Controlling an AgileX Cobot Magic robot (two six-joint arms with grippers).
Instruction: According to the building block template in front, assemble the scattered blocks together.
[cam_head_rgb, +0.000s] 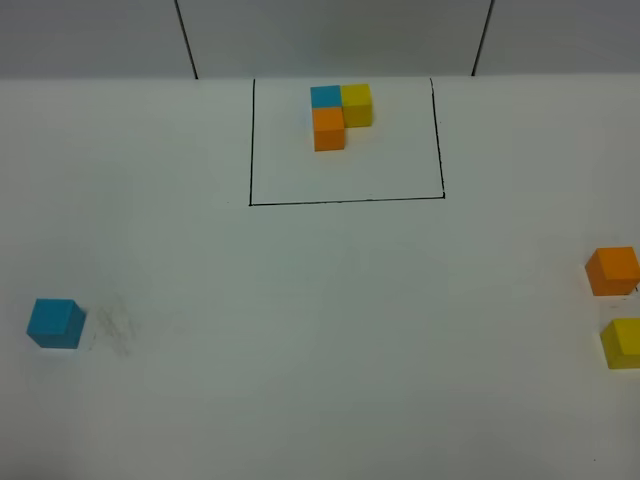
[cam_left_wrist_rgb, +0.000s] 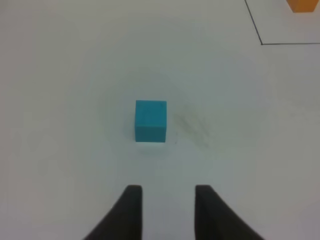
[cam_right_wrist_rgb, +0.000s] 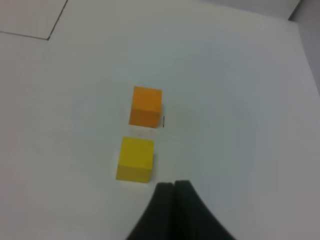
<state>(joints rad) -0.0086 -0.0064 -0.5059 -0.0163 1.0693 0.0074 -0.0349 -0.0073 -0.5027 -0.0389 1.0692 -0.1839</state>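
1. Tabletop (cam_head_rgb: 320, 400): plain white. A black outline (cam_head_rgb: 345, 201) is drawn at the far middle.
2. Template (cam_head_rgb: 338, 118): sits inside the outline, close to its far edge. It is three cubes touching, with blue at far left, yellow just beside it on the right, and orange in front of the blue.
3. Blue block (cam_head_rgb: 55, 323): loose and alone at near left, well apart from the outline. Faint grey smudges (cam_head_rgb: 115, 328) mark the tabletop just to its right.
4. Orange block (cam_head_rgb: 612, 270): loose at the right edge of the high view.
5. Yellow block (cam_head_rgb: 622, 342): near the orange block on its near side, apart by a narrow gap, and partly cut off by the frame edge.
6. Left end effector (cam_left_wrist_rgb: 168, 190): fingers partly open with nothing between them. The blue block lies ahead of the tips, untouched, slightly off the centre of the gap. A corner of the outline and a sliver of the template's orange cube show at the edge of this wrist view.
7. Right end effector (cam_right_wrist_rgb: 173, 186): fingers pressed together with no gap, holding nothing. The yellow block lies near the tips and off to one side. The orange block is beyond it.
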